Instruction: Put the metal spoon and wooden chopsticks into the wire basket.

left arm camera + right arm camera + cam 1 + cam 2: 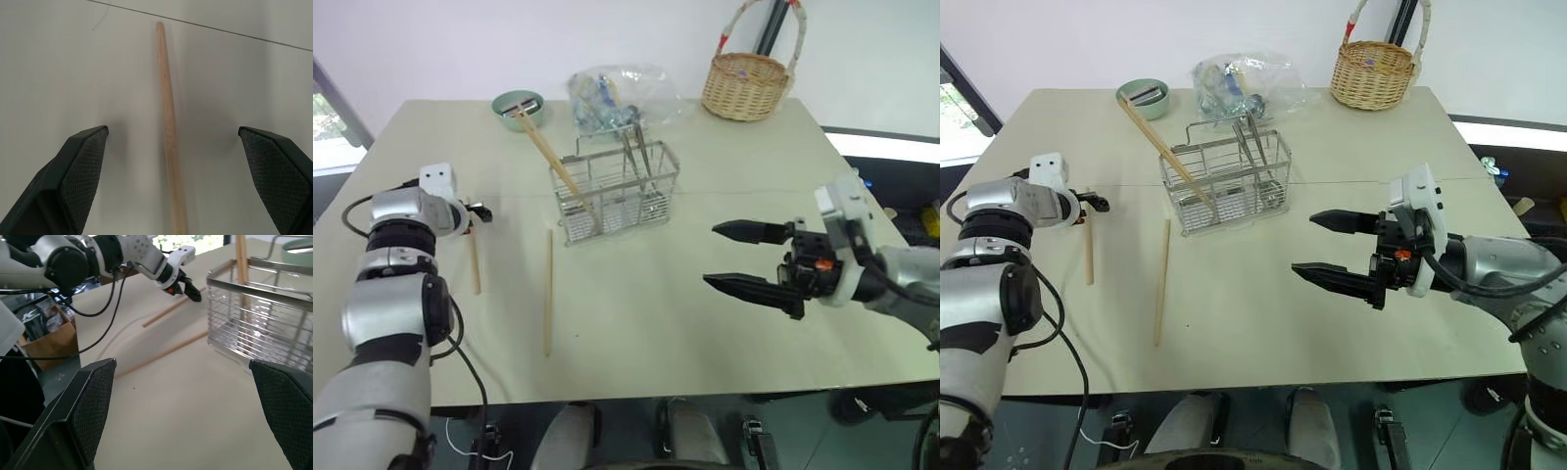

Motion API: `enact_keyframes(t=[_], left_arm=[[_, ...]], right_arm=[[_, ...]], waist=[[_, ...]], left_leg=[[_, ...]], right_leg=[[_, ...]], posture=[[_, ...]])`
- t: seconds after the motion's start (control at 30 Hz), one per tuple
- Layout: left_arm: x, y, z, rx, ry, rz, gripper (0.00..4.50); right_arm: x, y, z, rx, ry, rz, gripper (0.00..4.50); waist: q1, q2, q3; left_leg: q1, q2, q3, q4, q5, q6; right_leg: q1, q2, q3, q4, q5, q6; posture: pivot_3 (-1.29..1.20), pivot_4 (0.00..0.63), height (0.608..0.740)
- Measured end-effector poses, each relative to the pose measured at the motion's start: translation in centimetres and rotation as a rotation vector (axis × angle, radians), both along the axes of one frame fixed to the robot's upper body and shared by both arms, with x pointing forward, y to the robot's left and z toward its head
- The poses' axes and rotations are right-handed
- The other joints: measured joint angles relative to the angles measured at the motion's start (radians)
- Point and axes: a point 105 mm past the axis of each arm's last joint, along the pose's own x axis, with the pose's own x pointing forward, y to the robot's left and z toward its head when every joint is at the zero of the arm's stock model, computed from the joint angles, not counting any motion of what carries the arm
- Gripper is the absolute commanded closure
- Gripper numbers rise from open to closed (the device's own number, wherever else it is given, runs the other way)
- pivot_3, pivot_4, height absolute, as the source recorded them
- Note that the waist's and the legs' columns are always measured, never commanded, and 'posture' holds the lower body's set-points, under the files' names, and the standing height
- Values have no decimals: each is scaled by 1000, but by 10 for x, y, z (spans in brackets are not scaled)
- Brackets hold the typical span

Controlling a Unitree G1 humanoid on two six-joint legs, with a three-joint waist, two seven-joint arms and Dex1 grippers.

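Note:
The wire basket stands mid-table, with two wooden chopsticks leaning out of it toward the far left. Thin metal handles stand in it too; I cannot tell whether one is the metal spoon. Two more wooden chopsticks lie flat on the table, one in front of the basket and one further left. My left gripper hangs open over the far end of that left chopstick, a finger on either side. My right gripper is open and empty, right of the basket.
At the table's far edge sit a green bowl, a clear plastic bag of items and a tan wicker basket with a tall handle. A cardboard box stands off the table's left side.

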Motion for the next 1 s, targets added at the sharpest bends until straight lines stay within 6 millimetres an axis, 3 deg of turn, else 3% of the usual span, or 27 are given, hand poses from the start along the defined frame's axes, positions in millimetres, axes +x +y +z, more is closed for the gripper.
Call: enact_keyframes(t=[0.1, 0.33, 0.63, 0.77, 0.87, 1.0], left_arm=[[4, -7, -1, 5, -2, -12, 856], [8, -15, -1, -10, -17, -12, 4466], [9, -14, 0, -49, -38, 21, 4466], [15, -9, 14, -59, -122, 26, 4466], [26, -2, 59, -44, -333, -5, 4466], [26, -9, 155, -53, -765, -114, 4466]], right_arm=[[1, -3, -6, 0, 14, -30, 0], [3, -7, -2, 8, -4, -57, 0], [10, -10, 2, 14, -14, -70, 0], [12, -9, 3, 11, -23, -59, 0], [13, -11, 2, -8, -16, -55, 0], [12, -13, 4, -27, -18, -47, 0]], waist=[[2, 0, 0], [-1, 0, 0], [-1, 0, 0], [-1, -1, 1], [-2, -3, 2], [-1, -3, 2]], left_leg=[[0, 0, 0, 0, 0, 0], [1, 0, 0, 1, 0, 0], [1, 0, 0, 0, 0, 0], [0, 0, 0, 0, 0, 0], [-2, 0, 0, 0, 0, 0], [-2, 0, 1, 0, 0, -1]], right_leg=[[0, 0, 0, 0, 0, 0], [1, 0, 0, 0, 0, 1], [1, 0, 0, 0, 1, 1], [0, 0, 0, 0, 1, 1], [-2, 0, 0, 0, 1, 1], [-2, -1, 0, -1, 1, 1]], posture=[[0, 150, 681], [0, 150, 681], [0, 150, 681], [0, 150, 681], [0, 150, 681], [0, 150, 681]])
